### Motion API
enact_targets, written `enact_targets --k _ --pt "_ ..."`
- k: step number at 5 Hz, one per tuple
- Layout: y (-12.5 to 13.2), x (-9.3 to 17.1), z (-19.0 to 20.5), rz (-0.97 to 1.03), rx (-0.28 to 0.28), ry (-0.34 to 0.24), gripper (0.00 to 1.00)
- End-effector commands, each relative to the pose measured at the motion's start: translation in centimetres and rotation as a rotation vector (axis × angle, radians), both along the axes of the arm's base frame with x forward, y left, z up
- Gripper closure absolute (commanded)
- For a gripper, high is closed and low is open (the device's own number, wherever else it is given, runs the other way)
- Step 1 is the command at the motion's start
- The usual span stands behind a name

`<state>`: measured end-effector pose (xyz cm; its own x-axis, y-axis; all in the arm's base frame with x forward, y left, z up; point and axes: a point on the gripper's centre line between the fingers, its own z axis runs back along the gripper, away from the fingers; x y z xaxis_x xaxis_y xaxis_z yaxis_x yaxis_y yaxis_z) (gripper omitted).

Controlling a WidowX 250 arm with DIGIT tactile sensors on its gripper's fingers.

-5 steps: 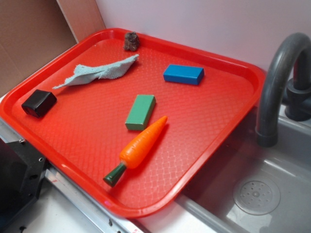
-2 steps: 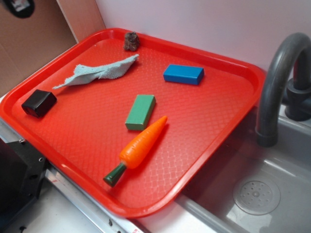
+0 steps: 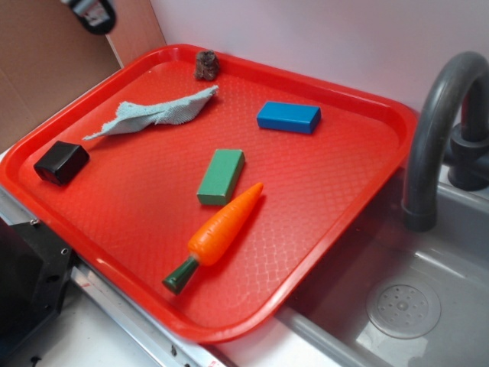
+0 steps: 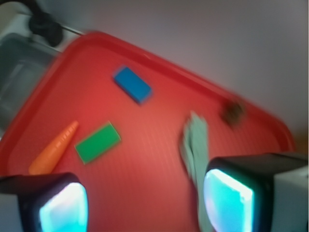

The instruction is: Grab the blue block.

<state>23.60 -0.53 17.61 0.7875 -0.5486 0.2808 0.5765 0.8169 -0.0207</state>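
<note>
Hand [image 4: 145, 203] is high above the red tray [image 3: 359, 222], released and empty: the wrist view shows two fingers [image 4: 63, 205] spread wide apart with nothing between them. In the exterior view only a small part of the robot shows at the top left corner, well away from everything on the tray. Blue block [image 3: 289, 117] lies flat toward the tray's back right, by itself, nothing touching it; the green block [image 3: 221, 176] and toy carrot [image 3: 221, 229] sit nearer the middle, the black block [image 3: 61, 162] at the left edge, a light blue cloth [image 3: 153, 113] and a small brown lump [image 3: 206, 65] at the back. From the hand, in the wrist view, the blue block [image 4: 132, 84] lies ahead and slightly left of centre, well apart, long axis diagonal across the frame. Judgement: reach already under way; the hand needs to travel across and down, and likely turn to close across the block's short sides. Wrist view is blurred.
</note>
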Motion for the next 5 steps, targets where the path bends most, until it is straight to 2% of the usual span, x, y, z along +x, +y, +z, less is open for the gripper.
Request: enact_targets --k 1,2,3,4,5 --pt "-3.0 3.9 -1.1 -0.18 0.105 -0.097 0.0" --pt "-3.3 6.4 -3.0 -0.203 0.138 -0.1 0.0" --pt "-3.6 8.5 -4.8 -0.246 0.141 -0.091 0.0" --pt "-4.3 9.3 -6.1 -0.309 0.083 -0.066 0.0" --pt "-5.7 8.8 -7.5 -0.413 0.021 -0.045 0.0"
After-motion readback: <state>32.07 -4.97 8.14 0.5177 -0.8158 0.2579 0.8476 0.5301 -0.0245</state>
